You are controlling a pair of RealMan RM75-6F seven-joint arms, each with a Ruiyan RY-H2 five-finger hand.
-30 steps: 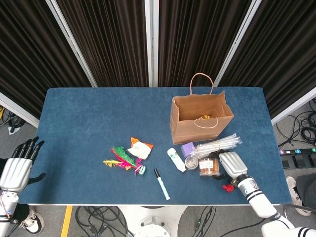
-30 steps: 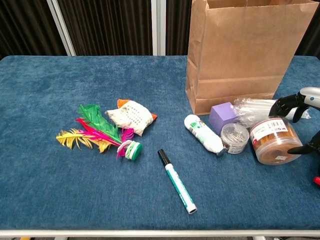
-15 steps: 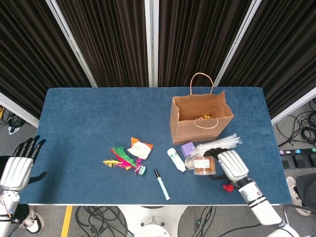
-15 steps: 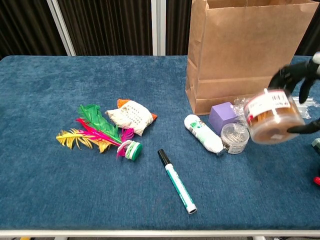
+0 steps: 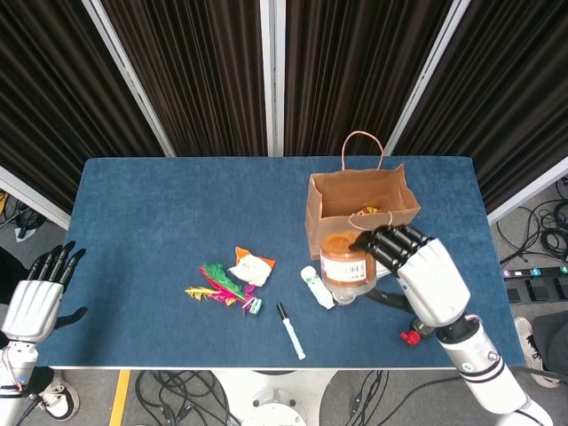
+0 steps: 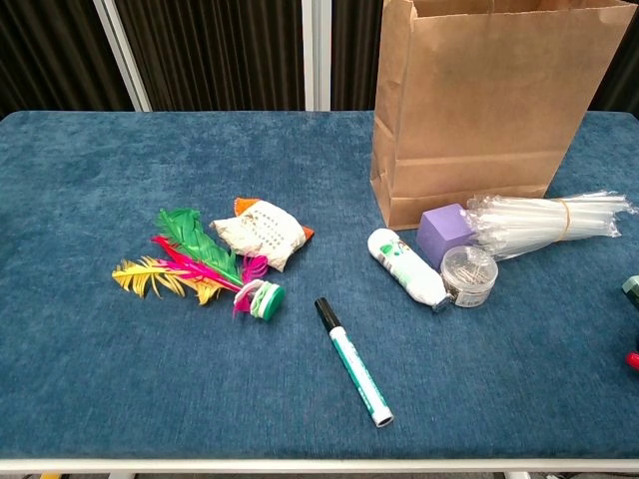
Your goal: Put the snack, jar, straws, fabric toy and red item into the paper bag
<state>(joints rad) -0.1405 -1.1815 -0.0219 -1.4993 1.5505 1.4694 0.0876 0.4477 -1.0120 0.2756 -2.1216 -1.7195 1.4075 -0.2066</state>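
Observation:
My right hand (image 5: pixel 419 277) grips the jar (image 5: pixel 344 260), an amber tub with a white label, and holds it high above the table just in front of the paper bag (image 5: pixel 314 220). The bag stands open with a yellow snack (image 5: pixel 369 211) inside. In the chest view the straws (image 6: pixel 544 220) lie bundled in clear wrap at the foot of the bag (image 6: pixel 479 110). The fabric toy (image 6: pixel 262 233), white with orange tips, lies left of centre. A red item (image 5: pixel 409 336) sits near the front right edge. My left hand (image 5: pixel 35 300) hangs open off the table's left side.
A purple cube (image 6: pixel 444 231), a small clear pot of pins (image 6: pixel 468 274) and a white glue bottle (image 6: pixel 406 267) cluster in front of the bag. A green-and-white marker (image 6: pixel 354 365) lies near the front edge. A feather shuttlecock (image 6: pixel 200 264) lies beside the toy.
My right hand has lifted the jar off the table, up and left towards the bag, and out of the chest view. The straws now show uncovered. The left hand barely moved.

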